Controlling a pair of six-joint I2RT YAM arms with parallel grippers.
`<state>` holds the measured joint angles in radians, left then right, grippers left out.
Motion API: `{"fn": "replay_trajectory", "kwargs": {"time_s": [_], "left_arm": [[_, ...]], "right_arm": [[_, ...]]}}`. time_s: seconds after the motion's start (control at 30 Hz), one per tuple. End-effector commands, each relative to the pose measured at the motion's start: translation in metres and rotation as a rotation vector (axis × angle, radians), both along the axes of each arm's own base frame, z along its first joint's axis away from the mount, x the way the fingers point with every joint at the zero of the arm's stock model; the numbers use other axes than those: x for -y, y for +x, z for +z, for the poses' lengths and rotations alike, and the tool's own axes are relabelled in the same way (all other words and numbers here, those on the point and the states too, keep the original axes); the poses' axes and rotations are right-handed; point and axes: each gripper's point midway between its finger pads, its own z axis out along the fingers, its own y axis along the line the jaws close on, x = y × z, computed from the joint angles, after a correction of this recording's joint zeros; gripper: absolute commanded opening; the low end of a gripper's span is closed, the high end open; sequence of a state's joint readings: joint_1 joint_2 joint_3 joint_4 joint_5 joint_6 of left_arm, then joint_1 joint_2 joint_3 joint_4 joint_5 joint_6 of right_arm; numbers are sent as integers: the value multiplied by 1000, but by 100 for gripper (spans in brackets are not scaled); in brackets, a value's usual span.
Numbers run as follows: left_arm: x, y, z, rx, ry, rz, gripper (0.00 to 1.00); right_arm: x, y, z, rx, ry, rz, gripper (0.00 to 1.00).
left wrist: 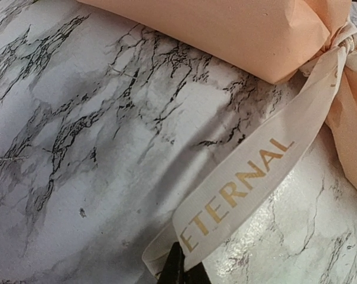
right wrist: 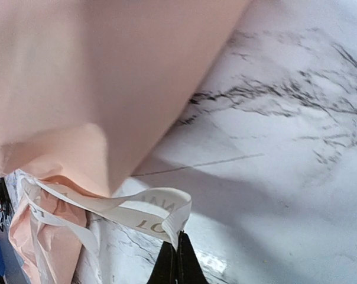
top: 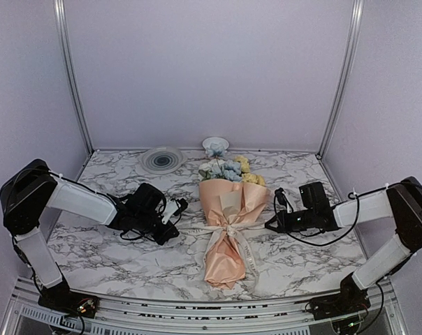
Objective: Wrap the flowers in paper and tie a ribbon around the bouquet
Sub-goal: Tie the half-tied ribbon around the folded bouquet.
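Note:
The bouquet lies in the middle of the marble table, a peach paper cone with its wide end towards the back. The flowers, blue, white and yellow, stick out of that end. A cream ribbon is knotted round its waist. My left gripper is shut on a ribbon loop printed "ETERNAL", pinched at the fingertips, with the paper just beyond. My right gripper is shut on the other ribbon loop, folded over its closed tips, beside the paper.
A round grey dish sits at the back left, and a small white object stands against the back wall. Metal frame posts rise at the rear corners. A metal rail runs along the near table edge.

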<state>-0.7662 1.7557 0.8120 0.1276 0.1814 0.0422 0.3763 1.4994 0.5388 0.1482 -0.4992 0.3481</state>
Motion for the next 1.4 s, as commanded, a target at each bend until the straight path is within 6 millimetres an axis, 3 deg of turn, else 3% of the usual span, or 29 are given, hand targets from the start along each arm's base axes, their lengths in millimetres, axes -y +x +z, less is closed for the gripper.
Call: {"fn": "replay_trajectory", "kwargs": {"time_s": [0.0,0.2,0.47,0.87,1.07,1.2,1.37], "left_arm": [[-28,-11,-27,-81,107,59,0],[-33,-14,-33,-111,112,67,0],[-45,-15,-44,-140,132,102,0],[-46,-15,-48,-171,92,138,0],[-53,-25,-55,-194,102,135,0],[-35,-41,-53,-266,38,87,0],[2,-82,-53,-262,49,-89,0]], "right_arm": [[29,-7,-13,-93,3,-115,0],[35,-19,-28,-156,-15,-133,0],[54,-21,-36,-200,-13,-199,0],[55,-31,-36,-217,-20,-184,0],[53,-31,-38,-227,-12,-177,0],[49,-27,-34,-220,-1,-156,0],[48,-19,-23,-189,-17,-146,0]]}}
